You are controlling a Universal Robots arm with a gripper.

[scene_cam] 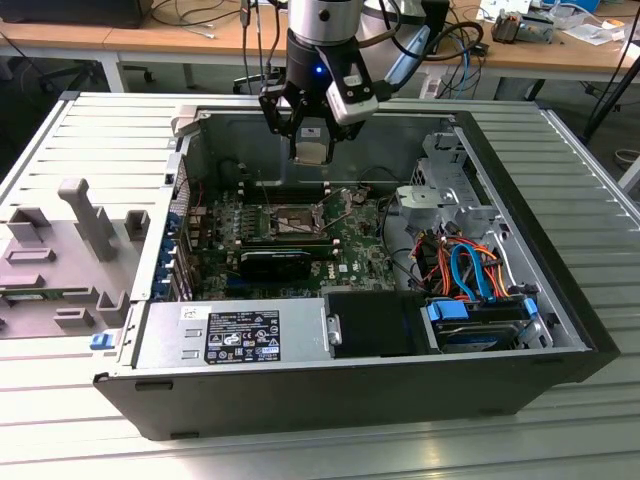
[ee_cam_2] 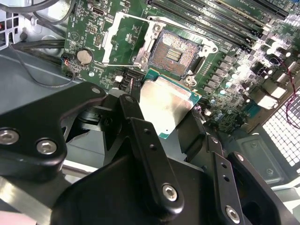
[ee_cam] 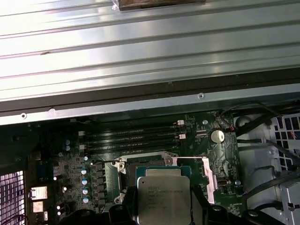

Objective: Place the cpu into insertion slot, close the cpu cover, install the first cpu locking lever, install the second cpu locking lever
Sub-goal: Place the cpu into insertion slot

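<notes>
Pinches the cpu (ee_cam_2: 165, 101) by its edges in the claw (scene_cam: 311, 140), well clear above the motherboard (scene_cam: 300, 235) inside the computer case (scene_cam: 560, 250). Leaves the insertion slot (ee_cam_2: 176, 52) bare nearby, with the cpu cover (ee_cam_2: 136, 18) lying open beside it. Probably risks bent pins if lowered tilted or off-square. Could also catch on the open cover.

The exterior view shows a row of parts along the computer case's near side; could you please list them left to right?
Small blue plastic clip, grey metal box with black label, black rectangular block, blue-framed drive.
</notes>
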